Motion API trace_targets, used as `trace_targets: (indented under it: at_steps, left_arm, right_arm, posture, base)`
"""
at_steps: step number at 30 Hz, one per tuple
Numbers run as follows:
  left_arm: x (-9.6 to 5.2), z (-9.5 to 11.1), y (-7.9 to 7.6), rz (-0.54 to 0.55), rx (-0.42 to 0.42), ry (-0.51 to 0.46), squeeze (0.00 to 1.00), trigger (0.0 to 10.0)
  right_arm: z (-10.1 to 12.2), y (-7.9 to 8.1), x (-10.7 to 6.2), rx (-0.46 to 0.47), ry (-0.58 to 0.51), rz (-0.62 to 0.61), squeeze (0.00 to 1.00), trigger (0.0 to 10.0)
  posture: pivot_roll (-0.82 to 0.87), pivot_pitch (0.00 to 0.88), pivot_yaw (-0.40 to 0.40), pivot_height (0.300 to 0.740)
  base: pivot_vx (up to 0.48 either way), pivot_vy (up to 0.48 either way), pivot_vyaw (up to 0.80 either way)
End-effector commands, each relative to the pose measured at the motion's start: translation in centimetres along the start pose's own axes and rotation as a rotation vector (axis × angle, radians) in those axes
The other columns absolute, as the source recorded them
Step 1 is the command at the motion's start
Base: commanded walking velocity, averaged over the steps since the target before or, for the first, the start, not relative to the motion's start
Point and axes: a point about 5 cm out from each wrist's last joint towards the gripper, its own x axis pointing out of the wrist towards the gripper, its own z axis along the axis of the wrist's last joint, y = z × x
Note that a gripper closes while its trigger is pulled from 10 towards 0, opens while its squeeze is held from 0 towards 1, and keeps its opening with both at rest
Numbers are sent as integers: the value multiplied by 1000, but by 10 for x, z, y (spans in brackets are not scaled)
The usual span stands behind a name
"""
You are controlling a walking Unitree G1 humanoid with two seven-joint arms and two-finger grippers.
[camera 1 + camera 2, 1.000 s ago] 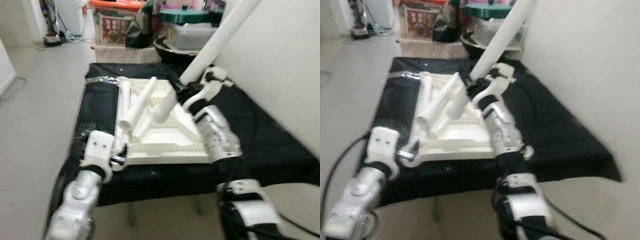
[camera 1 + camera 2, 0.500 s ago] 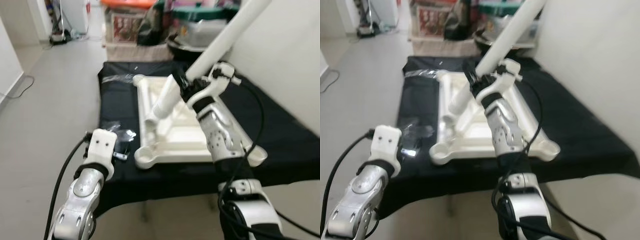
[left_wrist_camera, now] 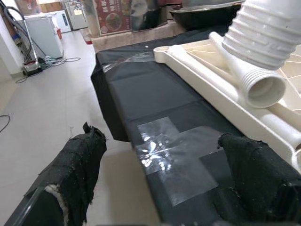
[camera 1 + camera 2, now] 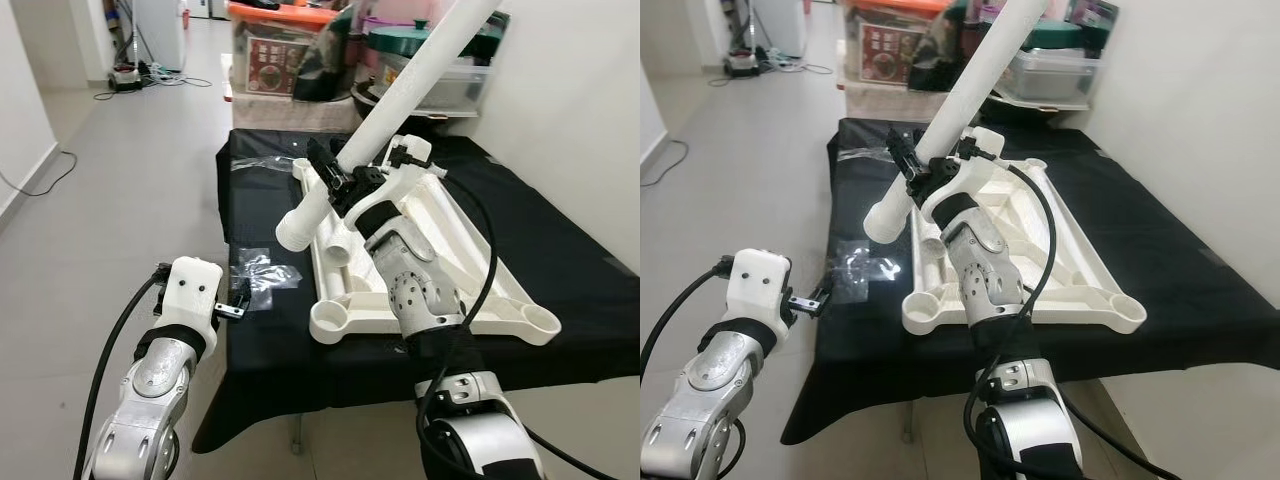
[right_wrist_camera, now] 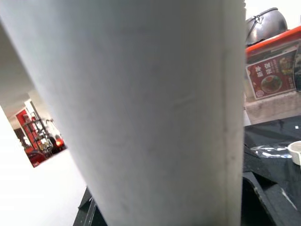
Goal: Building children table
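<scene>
The right gripper (image 4: pixel 345 180) is clamped around a white leg (image 4: pixel 400 100), holding it aslant above the top (image 4: pixel 455 250), its threaded lower end pointing down toward the near left and its upper end rising far right out of view. The left gripper (image 3: pixel 164 179) hangs with fingers spread wide and empty beside the near left edge of the black cloth (image 4: pixel 550 260), just short of a patch of clear film (image 4: pixel 262 272). The white top lies underside up on the cloth, ribbed, with round sockets at its corners. Another leg (image 3: pixel 256 84) lies loose in it. No leg looks screwed in yet, so most of the build seems left.
</scene>
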Motion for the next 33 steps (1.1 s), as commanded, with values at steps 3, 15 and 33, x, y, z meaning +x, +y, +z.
trace_targets:
  at_steps: [3, 15, 33]
  left_arm:
    - [1, -1, -2, 1, -7, -3, 0, 10000]
    - [1, 1, -3, -3, -22, -31, 0, 10000]
    - [1, 1, 3, 11, -54, -38, 0, 10000]
  right_arm:
    - [1, 3, 0, -14, 3, 25, 0, 10000]
    - [-4, 13, -1, -108, 17, 74, 0, 10000]
    - [-8, 6, -3, -104, 48, 32, 0, 10000]
  posture:
    - [159, 0, -111, 740]
    - [158, 0, -111, 740]
    - [155, 0, -107, 740]
  base:
    - [0, 0, 0]
    - [0, 0, 133]
    - [0, 107, 279]
